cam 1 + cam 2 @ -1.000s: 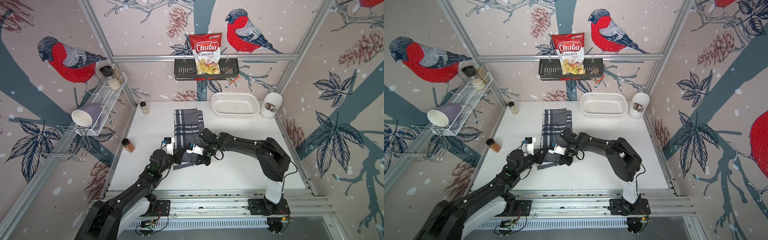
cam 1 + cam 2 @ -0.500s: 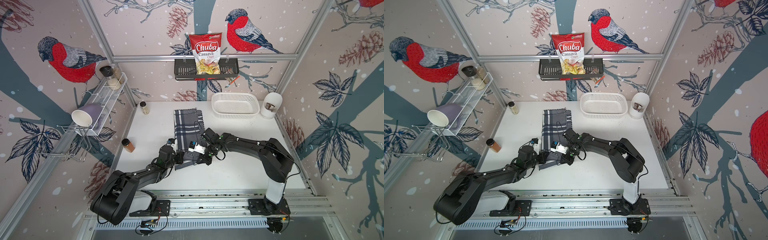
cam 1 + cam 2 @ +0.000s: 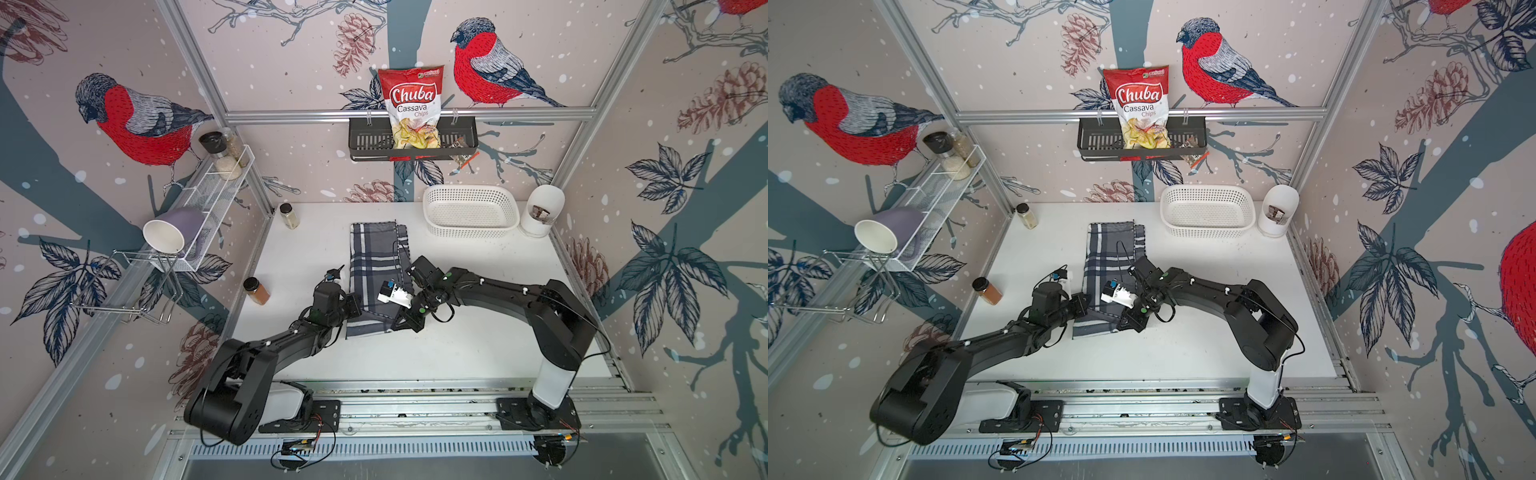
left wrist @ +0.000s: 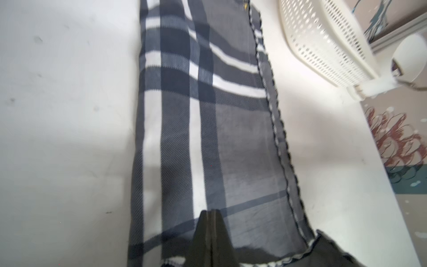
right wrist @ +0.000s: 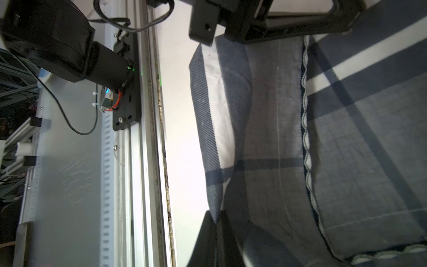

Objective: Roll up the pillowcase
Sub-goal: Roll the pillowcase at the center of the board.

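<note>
Pillowcase (image 3: 374, 257) folded into a long plaid strip on the white table (image 3: 457, 353), with its near end turned over once.

Nearest, the left gripper (image 4: 210, 212) and right gripper (image 5: 216, 215) are both clamped tight, each seemingly pinching one side of that first turn, where the pale reverse and scalloped hem show. I'd judge the cloth light and limp, likely to sag between the two pinches and roll loose or skewed. The best hold looks to be at the side edges, close to the fold. Beyond, the strip lies flat, and its far end stops near the white basket (image 3: 469, 230).
</note>
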Motion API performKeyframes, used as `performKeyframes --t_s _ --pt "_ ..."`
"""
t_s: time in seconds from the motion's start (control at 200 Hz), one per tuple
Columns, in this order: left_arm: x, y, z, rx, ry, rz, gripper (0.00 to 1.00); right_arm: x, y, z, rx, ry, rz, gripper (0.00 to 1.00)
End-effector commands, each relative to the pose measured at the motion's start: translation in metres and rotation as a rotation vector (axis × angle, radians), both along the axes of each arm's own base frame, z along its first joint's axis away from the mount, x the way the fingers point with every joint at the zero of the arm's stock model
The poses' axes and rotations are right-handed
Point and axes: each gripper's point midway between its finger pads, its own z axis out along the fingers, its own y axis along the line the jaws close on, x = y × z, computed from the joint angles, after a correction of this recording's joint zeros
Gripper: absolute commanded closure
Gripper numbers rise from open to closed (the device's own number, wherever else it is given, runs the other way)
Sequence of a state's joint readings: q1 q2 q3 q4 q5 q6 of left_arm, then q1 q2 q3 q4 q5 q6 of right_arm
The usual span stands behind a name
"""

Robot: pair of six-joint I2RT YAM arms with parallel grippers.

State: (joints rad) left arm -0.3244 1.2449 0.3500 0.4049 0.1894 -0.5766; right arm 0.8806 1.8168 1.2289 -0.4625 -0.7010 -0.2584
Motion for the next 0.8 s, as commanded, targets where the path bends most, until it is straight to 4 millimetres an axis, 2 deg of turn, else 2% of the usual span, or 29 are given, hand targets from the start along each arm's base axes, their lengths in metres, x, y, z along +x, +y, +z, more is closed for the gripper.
performKeyframes --t_s 0.0,0.065,0.12,0.155,0.21,0.28,0.43,0.48,0.51,0.585,0.695,0.795 --pt "-0.002 0.016 0.023 -0.014 -0.043 0.077 1.0 -0.008 0.0 0.008 0.003 0.122 0.01 1.0" --pt "-0.007 0.024 0.04 -0.02 -0.1 0.099 1.0 0.001 0.001 0.01 -0.005 0.166 -0.005 1.0" --pt "-0.011 0.028 0.054 -0.018 -0.165 0.099 0.91 0.011 0.001 0.009 -0.008 0.209 -0.033 1.0" --pt "-0.015 0.029 0.057 -0.016 -0.196 0.092 0.87 0.018 0.002 0.008 -0.009 0.235 -0.046 1.0" --pt "-0.021 0.026 0.06 -0.023 -0.228 0.064 0.75 0.029 0.002 0.002 -0.023 0.259 -0.067 1.0" --pt "-0.027 0.019 0.056 -0.042 -0.232 0.013 0.67 0.041 0.003 -0.006 -0.039 0.282 -0.079 1.0" --pt "-0.029 0.014 0.036 -0.055 -0.193 -0.008 0.62 0.069 0.007 -0.011 -0.03 0.293 -0.104 1.0" --pt "-0.028 0.014 0.034 -0.051 -0.192 -0.004 0.59 0.078 0.007 -0.014 -0.043 0.292 -0.118 1.0" --pt "-0.027 0.014 0.034 -0.05 -0.195 -0.002 0.57 0.084 0.007 -0.016 -0.044 0.287 -0.129 0.96" --pt "-0.025 0.013 0.033 -0.045 -0.208 -0.008 0.48 0.096 0.006 -0.022 -0.054 0.278 -0.152 0.95" --pt "-0.02 0.014 0.024 -0.019 -0.194 -0.003 0.48 0.11 0.005 -0.031 -0.074 0.278 -0.177 0.92" --pt "-0.016 0.015 0.013 -0.007 -0.166 0.004 0.49 0.117 0.007 -0.039 -0.089 0.274 -0.188 0.83"
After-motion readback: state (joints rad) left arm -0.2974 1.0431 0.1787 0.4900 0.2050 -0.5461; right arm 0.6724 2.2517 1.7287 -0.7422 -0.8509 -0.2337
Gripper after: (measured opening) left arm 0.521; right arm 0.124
